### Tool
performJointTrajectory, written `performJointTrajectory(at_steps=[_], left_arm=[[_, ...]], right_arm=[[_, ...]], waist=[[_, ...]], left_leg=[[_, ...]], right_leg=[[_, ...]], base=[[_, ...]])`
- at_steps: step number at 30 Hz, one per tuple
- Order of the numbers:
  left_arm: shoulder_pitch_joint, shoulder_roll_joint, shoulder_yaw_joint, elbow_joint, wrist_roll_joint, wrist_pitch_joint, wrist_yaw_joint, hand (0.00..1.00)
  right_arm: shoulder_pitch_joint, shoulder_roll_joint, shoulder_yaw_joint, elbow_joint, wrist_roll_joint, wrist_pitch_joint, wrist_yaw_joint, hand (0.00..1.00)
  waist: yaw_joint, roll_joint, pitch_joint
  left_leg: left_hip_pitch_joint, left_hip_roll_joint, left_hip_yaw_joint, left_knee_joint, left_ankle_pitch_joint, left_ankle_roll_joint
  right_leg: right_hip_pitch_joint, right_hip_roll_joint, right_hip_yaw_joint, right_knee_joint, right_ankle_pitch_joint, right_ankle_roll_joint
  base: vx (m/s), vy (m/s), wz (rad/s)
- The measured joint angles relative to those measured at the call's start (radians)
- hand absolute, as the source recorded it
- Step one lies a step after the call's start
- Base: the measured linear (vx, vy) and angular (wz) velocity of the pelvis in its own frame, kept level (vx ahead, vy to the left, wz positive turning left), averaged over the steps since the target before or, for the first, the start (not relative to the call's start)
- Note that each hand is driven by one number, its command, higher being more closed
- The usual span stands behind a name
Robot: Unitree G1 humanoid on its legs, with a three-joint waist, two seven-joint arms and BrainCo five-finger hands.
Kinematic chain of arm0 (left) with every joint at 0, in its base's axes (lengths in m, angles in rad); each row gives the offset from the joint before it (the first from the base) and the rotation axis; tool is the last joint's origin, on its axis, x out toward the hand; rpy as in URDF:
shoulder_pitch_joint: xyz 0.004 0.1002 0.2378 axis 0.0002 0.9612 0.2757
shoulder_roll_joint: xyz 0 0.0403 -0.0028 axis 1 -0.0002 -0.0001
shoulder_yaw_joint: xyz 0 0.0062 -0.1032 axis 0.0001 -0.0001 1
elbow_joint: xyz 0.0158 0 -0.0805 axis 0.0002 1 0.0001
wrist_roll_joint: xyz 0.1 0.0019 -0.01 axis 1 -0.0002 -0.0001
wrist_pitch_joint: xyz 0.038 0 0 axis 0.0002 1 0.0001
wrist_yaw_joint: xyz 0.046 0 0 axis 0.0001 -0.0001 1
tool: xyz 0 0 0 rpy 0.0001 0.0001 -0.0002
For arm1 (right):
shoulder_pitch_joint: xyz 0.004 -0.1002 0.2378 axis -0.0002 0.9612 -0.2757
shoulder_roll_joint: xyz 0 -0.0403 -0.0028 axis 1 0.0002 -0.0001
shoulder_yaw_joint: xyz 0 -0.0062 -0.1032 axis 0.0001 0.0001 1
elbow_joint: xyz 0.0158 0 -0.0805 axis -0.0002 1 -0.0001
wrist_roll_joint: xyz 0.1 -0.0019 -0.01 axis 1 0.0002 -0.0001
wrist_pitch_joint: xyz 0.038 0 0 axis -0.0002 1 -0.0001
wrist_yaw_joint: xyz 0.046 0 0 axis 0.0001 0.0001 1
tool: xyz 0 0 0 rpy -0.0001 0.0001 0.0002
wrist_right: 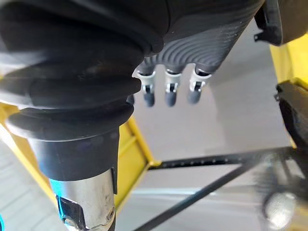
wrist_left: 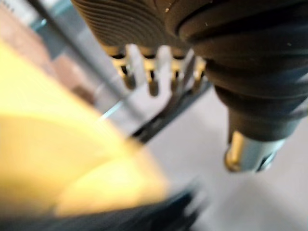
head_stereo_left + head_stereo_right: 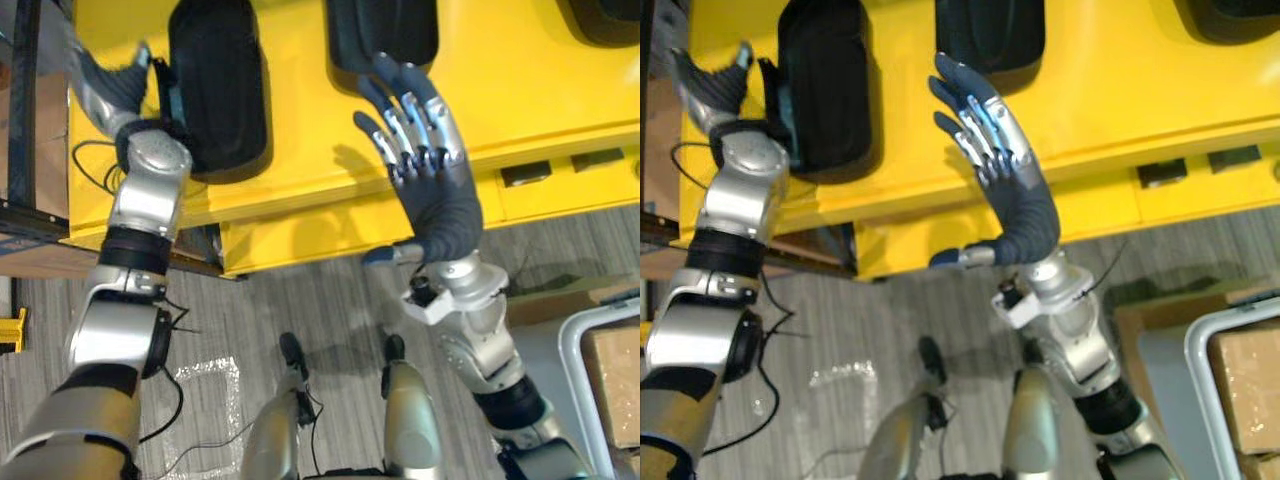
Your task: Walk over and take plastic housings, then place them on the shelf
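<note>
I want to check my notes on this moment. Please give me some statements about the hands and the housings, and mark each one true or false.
1. The right hand is open, with straight fingers. True.
2. The right hand holds a housing. False: it holds nothing. It hangs over the edge of the yellow table, with its fingertips near the middle housing.
3. The housings on the table are white. False: they are black.
4. The left hand is beside the left housing. True.
5. A cardboard box shows on the robot's right, off the table. True.
</note>
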Motion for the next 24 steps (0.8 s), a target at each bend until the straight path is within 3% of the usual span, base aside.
performJointTrajectory(at_steps=[2,6,7,10,13,14,16,18,19,20,24], left_arm=[[-0.016,0.0,0.004,-0.099,0.003,-0.09,0.035,0.0],[0.007,-0.002,0.06,-0.41,0.113,-0.259,0.066,0.0],[0.062,-0.005,0.097,-0.52,0.124,-0.315,0.06,0.0],[0.268,-0.045,0.185,-0.755,0.139,-0.398,0.013,0.0],[0.614,-0.2,0.232,-0.93,0.116,-0.505,-0.082,0.0],[0.75,-0.258,0.231,-0.969,0.09,-0.541,-0.128,0.0],[0.939,-0.344,0.213,-1.005,0.061,-0.577,-0.18,0.0],[1.162,-0.421,0.172,-1.022,0.066,-0.602,-0.207,0.0],[1.243,-0.444,0.168,-1.02,0.064,-0.6,-0.209,0.0],[1.279,-0.453,0.168,-1.019,0.062,-0.6,-0.209,0.0],[1.429,-0.493,0.15,-0.908,-0.138,-0.565,-0.227,0.0]], right_arm=[[0.02,0.019,0.0,0.0,-0.007,0.004,-0.001,0.0],[0.056,0.047,0.007,-0.001,-0.054,0.017,-0.019,0.0],[0.065,0.051,0.006,-0.001,-0.075,0.024,-0.022,0.0],[0.098,0.054,0.005,-0.01,-0.113,0.027,-0.039,0.0],[0.17,0.066,-0.018,-0.017,-0.154,0.027,-0.063,0.0],[0.194,0.076,-0.018,-0.017,-0.175,0.026,-0.066,0.0],[0.234,0.103,-0.019,-0.017,-0.207,0.022,-0.091,0.0],[0.262,0.143,-0.036,-0.015,-0.248,0.004,-0.141,0.0],[0.259,0.153,-0.035,-0.011,-0.279,-0.015,-0.164,1.0],[0.258,0.156,-0.034,-0.01,-0.288,-0.023,-0.173,1.0],[0.227,0.162,0.001,0.02,-0.389,-0.074,-0.259,1.0]], waist=[[-0.001,-0.001,0.001],[0.0,0.003,0.008],[-0.001,0.005,0.009],[0.005,0.013,0.01],[0.023,0.032,0.011],[0.042,0.033,0.011],[0.068,0.033,0.011],[0.114,0.032,0.011],[0.135,0.032,0.011],[0.143,0.032,0.01],[0.189,0.03,0.008]], left_leg=[[0.008,-0.001,-0.002,0.0,0.0,0.0],[0.037,-0.002,-0.004,0.0,0.0,0.0],[0.048,-0.001,-0.005,-0.001,0.0,0.0],[0.069,0.001,-0.011,-0.001,0.0,0.0],[0.066,0.004,-0.058,-0.001,-0.001,0.0],[0.059,0.007,-0.066,-0.001,-0.002,0.0],[0.054,0.007,-0.104,-0.001,-0.002,0.0],[0.057,0.005,-0.144,-0.001,-0.003,-0.001],[0.057,0.004,-0.158,-0.001,-0.005,0.0],[0.056,0.003,-0.165,-0.001,-0.006,0.0],[0.055,0.002,-0.204,-0.001,-0.008,0.002]], right_leg=[[0.013,0.0,-0.002,-0.008,0.003,0.001],[0.051,0.001,-0.006,-0.027,0.006,0.002],[0.068,0.001,-0.008,-0.038,0.008,0.002],[0.106,0.005,-0.016,-0.067,0.013,0.004],[0.151,0.009,-0.068,-0.114,0.015,0.002],[0.159,0.011,-0.086,-0.124,0.017,0.0],[0.193,0.014,-0.123,-0.146,0.021,0.003],[0.24,0.015,-0.173,-0.174,0.022,0.005],[0.255,0.018,-0.19,-0.184,0.02,0.0],[0.263,0.018,-0.2,-0.188,0.02,-0.001],[0.315,0.034,-0.239,-0.233,0.037,-0.004]], base=[[0.01,-0.01,-0.02],[0.02,-0.025,-0.05],[0.02,-0.023,-0.06],[0.02,-0.012,0.02],[0.02,-0.009,0.37],[0.02,-0.013,0.47],[0.03,-0.015,0.55],[0.03,-0.013,0.57],[0.01,-0.011,0.43],[0.0,-0.008,0.37],[0.02,-0.015,0.26]])
